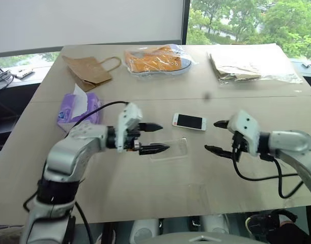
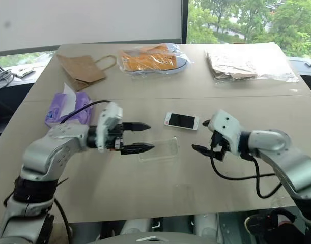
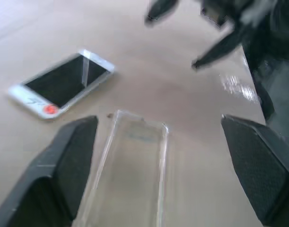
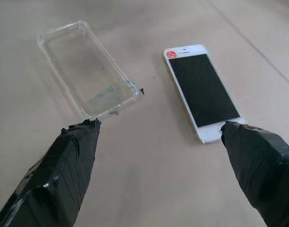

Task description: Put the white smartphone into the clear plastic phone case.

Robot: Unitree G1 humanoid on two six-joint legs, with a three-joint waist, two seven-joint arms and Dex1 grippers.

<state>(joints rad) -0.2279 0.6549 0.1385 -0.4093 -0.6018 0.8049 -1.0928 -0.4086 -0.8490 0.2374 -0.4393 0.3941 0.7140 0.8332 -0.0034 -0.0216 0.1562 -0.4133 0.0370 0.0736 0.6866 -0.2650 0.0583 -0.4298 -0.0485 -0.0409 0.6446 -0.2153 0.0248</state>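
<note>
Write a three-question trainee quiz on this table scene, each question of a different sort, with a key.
1. True or false: the white smartphone already sits inside the clear plastic phone case.
2. Which gripper is nearer the case? A) left gripper B) right gripper
3. Fill in: the smartphone lies with its black screen facing ____.

Key:
1. False: phone and case lie apart on the table, the case empty.
2. A: the left gripper, open, hovers at the case's end, while the right gripper, open too, is farther off on its other side.
3. Up.
</note>
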